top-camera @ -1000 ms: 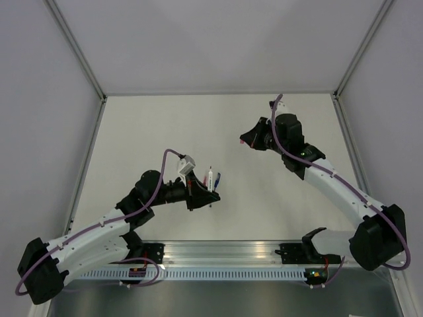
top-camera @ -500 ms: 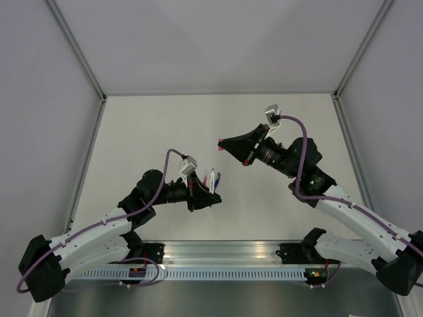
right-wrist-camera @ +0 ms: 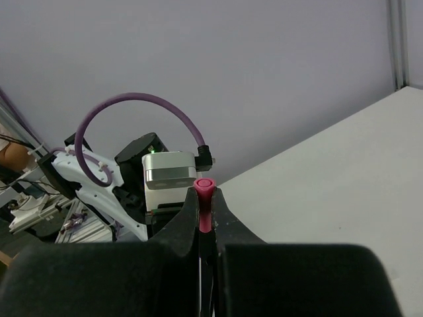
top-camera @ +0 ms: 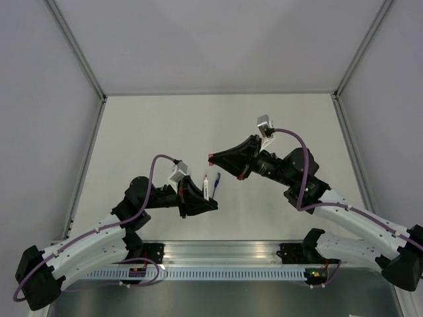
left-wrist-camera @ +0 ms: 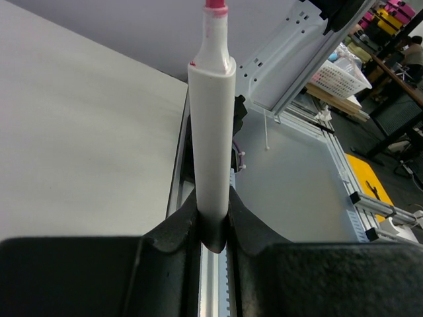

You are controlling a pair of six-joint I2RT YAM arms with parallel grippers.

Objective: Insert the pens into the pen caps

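The left jaws clamp the white pen [left-wrist-camera: 211,132] by its lower end, red tip pointing out, above the tabletop [top-camera: 145,125]. To the right, the right jaws pinch the red cap [right-wrist-camera: 204,195], near but apart. If tip and mouth meet off-line, I reckon the cap could twist loose and drop.

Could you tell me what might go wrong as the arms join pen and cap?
The red cap is pinched only at the tips of the right gripper; an off-centre push could dislodge it. The white pen stands far out of the left gripper, so a small wrist error could miss the cap.
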